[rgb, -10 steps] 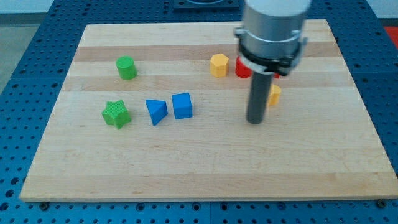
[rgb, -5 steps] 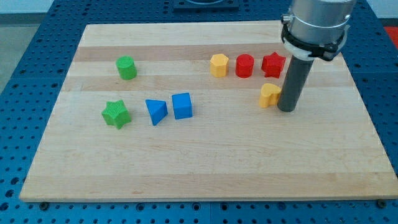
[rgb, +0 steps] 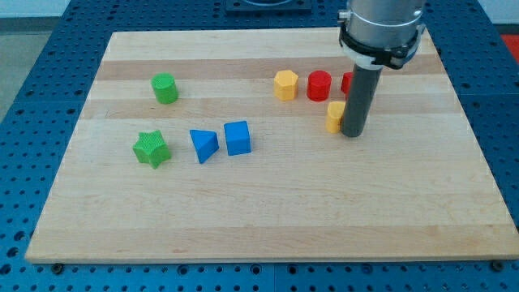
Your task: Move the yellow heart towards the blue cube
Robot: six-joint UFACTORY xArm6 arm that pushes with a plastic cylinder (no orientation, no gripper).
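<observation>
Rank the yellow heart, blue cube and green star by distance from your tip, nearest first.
From my tip:
1. Yellow heart, right against the rod on the view's left.
2. Blue cube, mid-board, further towards the view's left.
3. Green star, farthest, near the board's left side.

My tip [rgb: 353, 134] touches the heart's [rgb: 335, 116] right; the cube [rgb: 237, 138] lies far left.

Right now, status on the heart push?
My tip against the yellow heart, on its right side in view. Blue cube far to the view's left. Path between clear.
</observation>
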